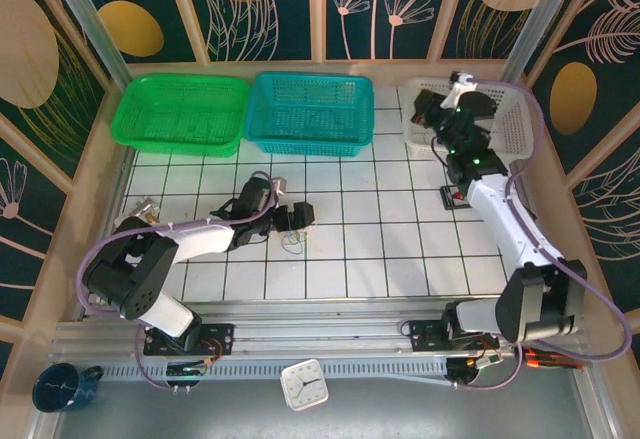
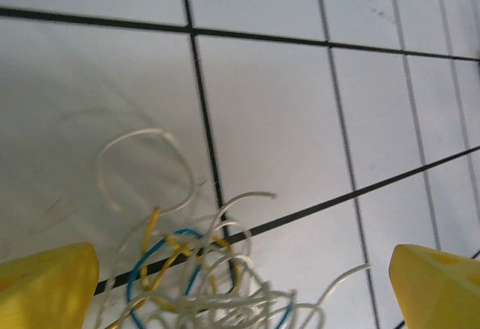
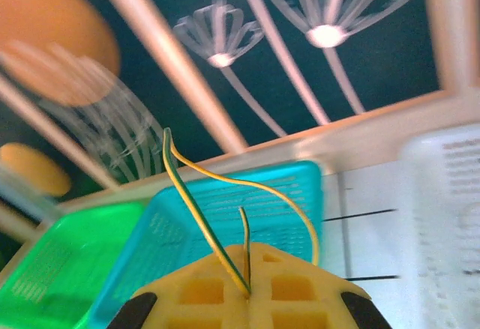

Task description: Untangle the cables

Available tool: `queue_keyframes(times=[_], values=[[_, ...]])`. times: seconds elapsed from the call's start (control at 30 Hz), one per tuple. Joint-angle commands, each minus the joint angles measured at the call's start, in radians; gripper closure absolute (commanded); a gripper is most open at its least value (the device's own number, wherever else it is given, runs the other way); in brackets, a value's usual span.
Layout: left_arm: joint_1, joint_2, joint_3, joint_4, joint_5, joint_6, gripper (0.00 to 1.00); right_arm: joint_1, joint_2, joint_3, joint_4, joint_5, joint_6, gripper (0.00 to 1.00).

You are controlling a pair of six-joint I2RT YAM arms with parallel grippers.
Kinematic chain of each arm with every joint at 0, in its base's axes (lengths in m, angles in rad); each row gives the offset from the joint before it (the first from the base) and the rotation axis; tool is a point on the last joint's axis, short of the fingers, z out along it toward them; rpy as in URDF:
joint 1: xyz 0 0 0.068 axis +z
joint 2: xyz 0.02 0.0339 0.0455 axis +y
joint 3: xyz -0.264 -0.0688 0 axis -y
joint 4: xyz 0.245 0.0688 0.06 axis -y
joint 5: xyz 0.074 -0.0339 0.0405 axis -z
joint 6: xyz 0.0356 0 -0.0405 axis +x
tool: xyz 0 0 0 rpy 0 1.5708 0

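Straddling the tangled cables (image 2: 196, 284) with jaws spread, the left gripper (image 2: 240, 288) readies a pick, while the right gripper (image 3: 247, 299) clamps one yellow-green wire (image 3: 201, 216) clear of the tangle.

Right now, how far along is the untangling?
Done: one yellow-green wire looks freed from the pile. In hand: the right gripper is shut on that wire, holding it up near the white basket. Left: a knot of white, blue and yellow wires lies on the table between the open fingers of the left gripper, loops crossing one another. Most of the job remains.
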Motion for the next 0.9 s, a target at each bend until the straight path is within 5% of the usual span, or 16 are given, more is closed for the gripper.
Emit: queue_keyframes(times=[0.0,0.43,0.6,0.87], values=[[-0.003,-0.019,0.050,0.042,0.056,-0.005,0.01,-0.082,0.086,0.029,0.021,0.012,0.053,1.00],[-0.003,0.010,0.133,0.059,0.114,-0.012,0.01,-0.206,0.437,0.212,0.053,0.048,0.054,1.00],[-0.003,0.015,0.141,0.065,0.114,-0.013,0.01,-0.231,0.496,0.285,0.044,0.036,0.050,0.58],[-0.003,0.032,0.145,0.067,0.113,-0.011,0.01,-0.229,0.479,0.273,0.087,-0.012,0.067,0.51]])
